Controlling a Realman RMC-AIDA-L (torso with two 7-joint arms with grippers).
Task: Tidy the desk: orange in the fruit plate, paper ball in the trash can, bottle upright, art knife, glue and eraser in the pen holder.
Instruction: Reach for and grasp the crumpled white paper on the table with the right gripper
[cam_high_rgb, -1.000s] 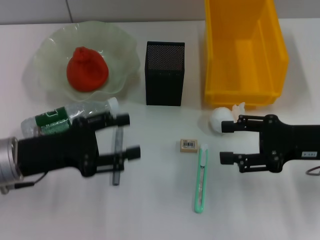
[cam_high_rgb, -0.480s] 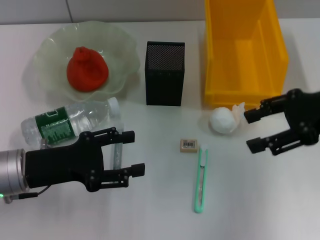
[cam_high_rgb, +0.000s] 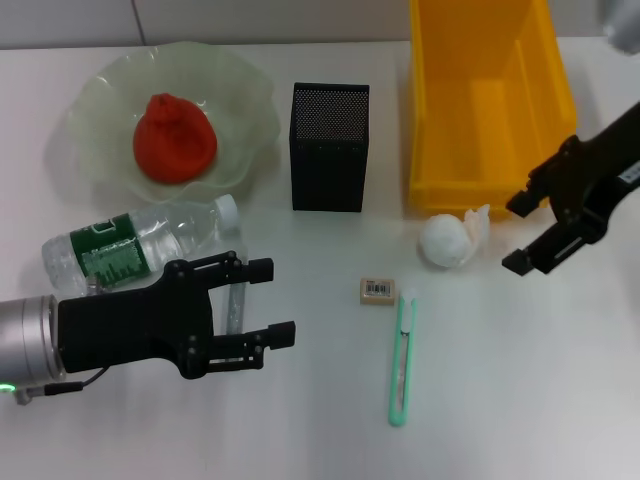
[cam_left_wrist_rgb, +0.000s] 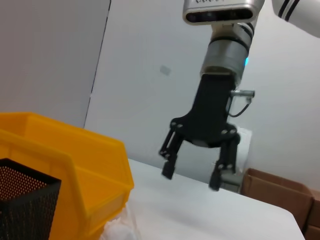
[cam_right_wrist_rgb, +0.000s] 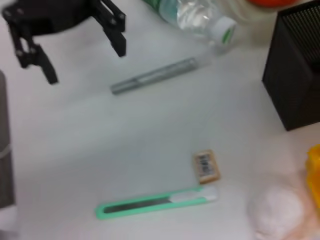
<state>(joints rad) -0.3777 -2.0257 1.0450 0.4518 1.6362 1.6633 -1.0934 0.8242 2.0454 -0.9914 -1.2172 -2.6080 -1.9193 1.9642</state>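
Observation:
The orange (cam_high_rgb: 175, 137) lies in the pale green fruit plate (cam_high_rgb: 95, 95). On its side in front of the plate is the clear bottle (cam_high_rgb: 130, 245). My left gripper (cam_high_rgb: 272, 300) hovers open beside it, over the grey glue stick (cam_high_rgb: 236, 300). The eraser (cam_high_rgb: 377, 290) and the green art knife (cam_high_rgb: 402, 360) rest mid-table. The paper ball (cam_high_rgb: 448, 240) sits by the yellow trash can (cam_high_rgb: 490, 100). My right gripper (cam_high_rgb: 515, 234) is open and raised, just right of the ball. The black mesh pen holder (cam_high_rgb: 330, 150) stands at the centre back.
The right wrist view shows the left gripper (cam_right_wrist_rgb: 85, 62), glue stick (cam_right_wrist_rgb: 155, 75), eraser (cam_right_wrist_rgb: 206, 166), art knife (cam_right_wrist_rgb: 155, 202) and paper ball (cam_right_wrist_rgb: 277, 210). The left wrist view shows the right gripper (cam_left_wrist_rgb: 192, 177) beyond the trash can (cam_left_wrist_rgb: 75, 165).
My right gripper has swung right and back, away from the paper ball, tilting as it went. My left gripper has drifted slightly toward the table's front, staying open.

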